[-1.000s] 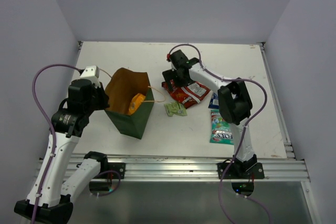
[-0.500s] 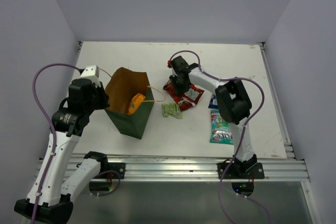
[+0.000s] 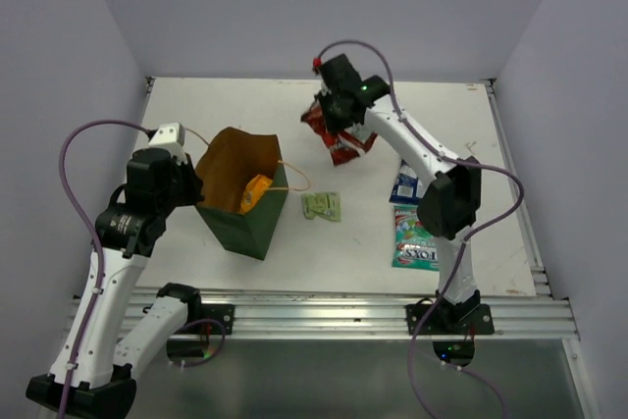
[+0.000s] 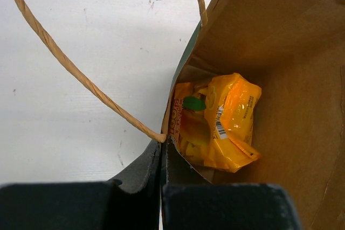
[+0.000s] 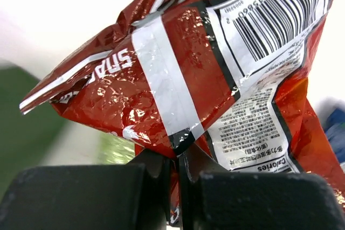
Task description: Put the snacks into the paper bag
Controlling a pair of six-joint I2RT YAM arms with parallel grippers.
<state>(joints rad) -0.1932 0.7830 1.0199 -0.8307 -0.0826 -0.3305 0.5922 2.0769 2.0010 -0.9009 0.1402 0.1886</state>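
Note:
My right gripper [image 3: 339, 113] is shut on the red chip bag [image 3: 336, 134], which hangs in the air above the back middle of the table; the right wrist view shows its edge [image 5: 178, 133] pinched between the jaws. The dark green paper bag [image 3: 240, 228] stands upright at the left with the orange gummy bag [image 3: 255, 191] inside. My left gripper [image 4: 163, 149] is shut on the paper bag's near rim [image 4: 178, 87], beside a string handle [image 4: 81, 76]. On the table lie the small pale green packet [image 3: 323, 205], the "Fox's" bag [image 3: 414, 242] and the dark blue-white packet [image 3: 405, 185].
White walls close in the table on three sides. A metal rail [image 3: 324, 311] runs along the near edge. The right arm's forearm [image 3: 446, 198] reaches over the two packets at the right.
My right gripper closed on the red chip bag and lifted it off the table, up and toward the back. The left arm and paper bag stayed still.

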